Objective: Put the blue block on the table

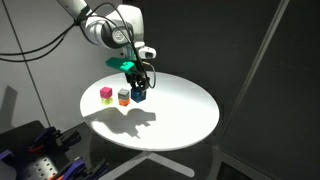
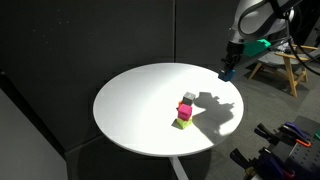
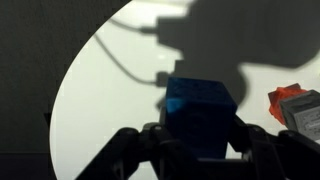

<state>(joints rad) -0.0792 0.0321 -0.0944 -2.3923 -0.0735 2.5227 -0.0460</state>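
The counter (image 1: pixel 190 125) is a round white top on a white base with splayed legs, and strong light throws hard shadows on it. Around it the room is dark, with black walls or curtains behind in both exterior views. A wooden stool (image 2: pixel 285 62) stands on the grey floor past the counter (image 2: pixel 130 110) in an exterior view.

The robot arm (image 1: pixel 100 28) reaches down from above, over the part of the counter where the blocks are. The jaws are closed on the blue block (image 1: pixel 139 96), one finger on each side. In the wrist view the blue block (image 3: pixel 198 108) sits between the two dark fingers and fills the gap between them. The block is upright, high over the white surface near the rim. Its underside is clear of the counter.

Below it and to one side stands the orange cube (image 1: pixel 124 98), also seen at the right edge of the wrist view (image 3: pixel 292 100). The magenta cube (image 1: pixel 106 94) is a little further along, apart from the jaws.
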